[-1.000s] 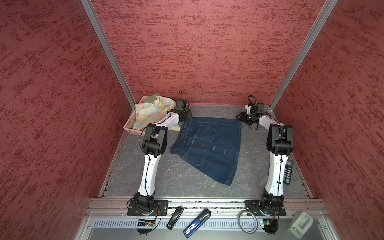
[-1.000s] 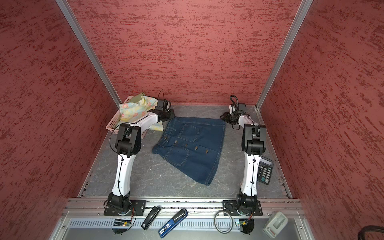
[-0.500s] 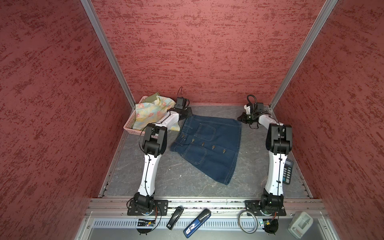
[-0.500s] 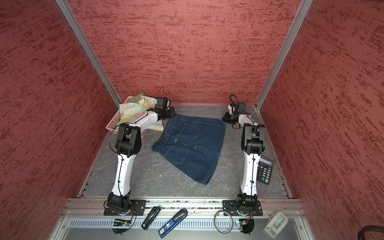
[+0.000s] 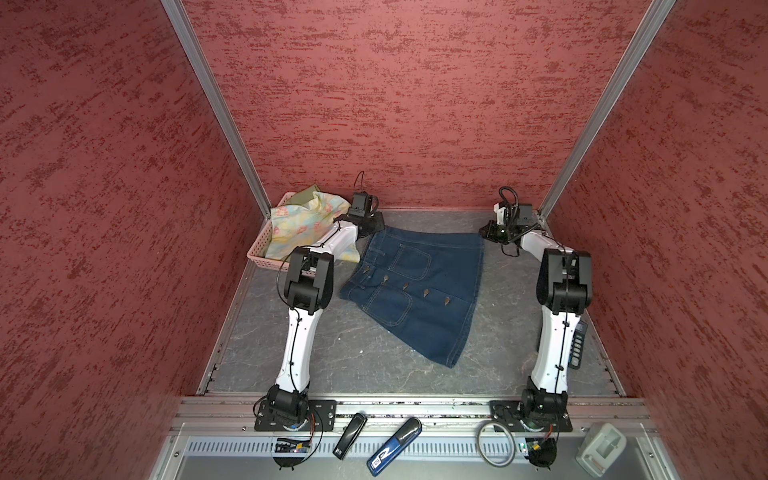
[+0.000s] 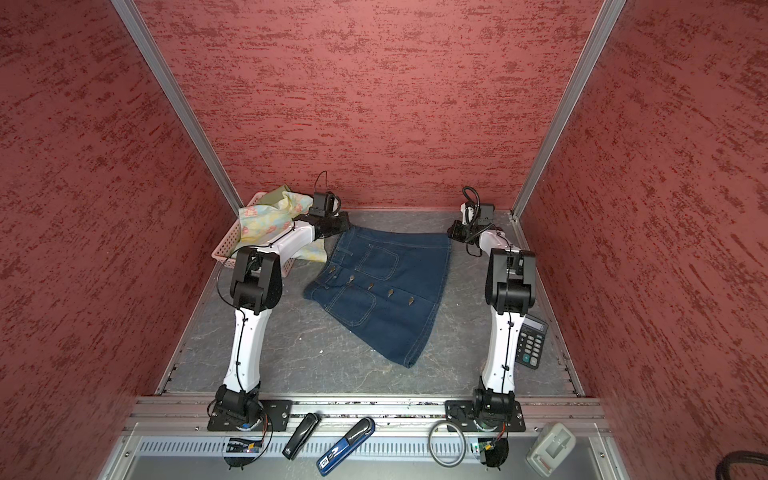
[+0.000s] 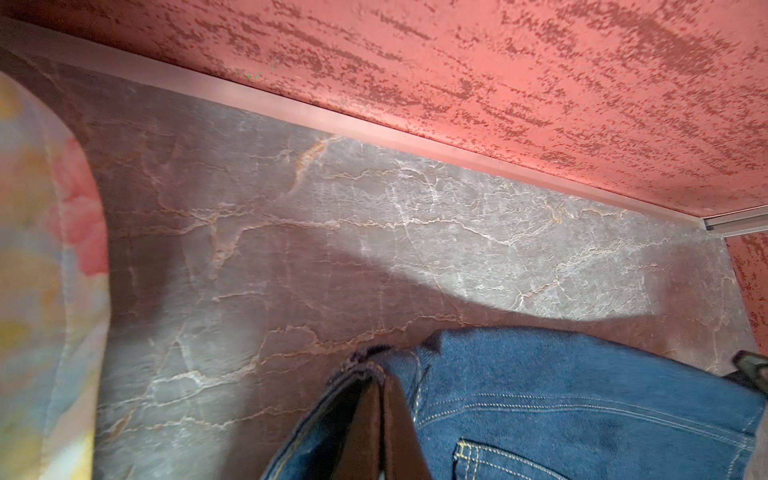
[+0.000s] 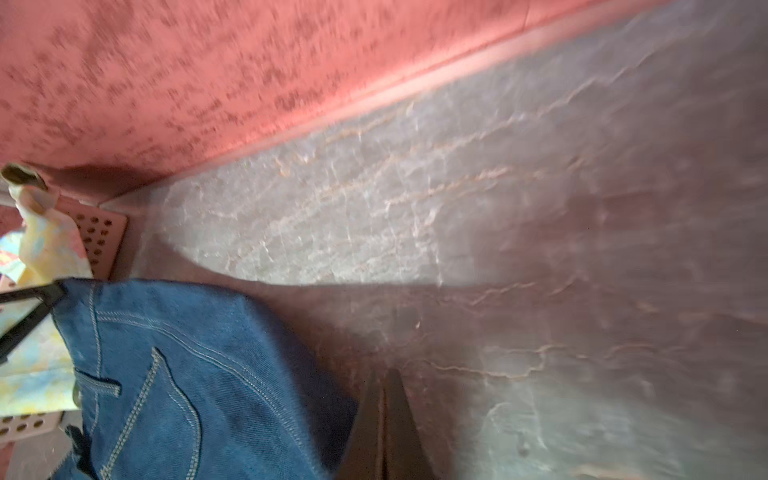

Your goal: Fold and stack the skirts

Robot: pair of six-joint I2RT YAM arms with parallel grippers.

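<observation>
Left wrist view: left pincer (image 7: pixel 380 380) pinches denim skirt (image 7: pixel 582 407) at its waistband; right pincer (image 8: pixel 384 376) pressed together on the hem.

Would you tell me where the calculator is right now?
In both top views the calculator lies at the table's right edge, beside the right arm's lower link.

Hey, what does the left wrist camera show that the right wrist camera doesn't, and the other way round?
Left wrist only: the left gripper seen close, shut on the denim skirt's frayed corner, and a silver frame rail. Right wrist only: the pink basket and the right gripper, shut on the denim's edge. Both: denim skirt, floral skirt, grey table, red wall.
</observation>
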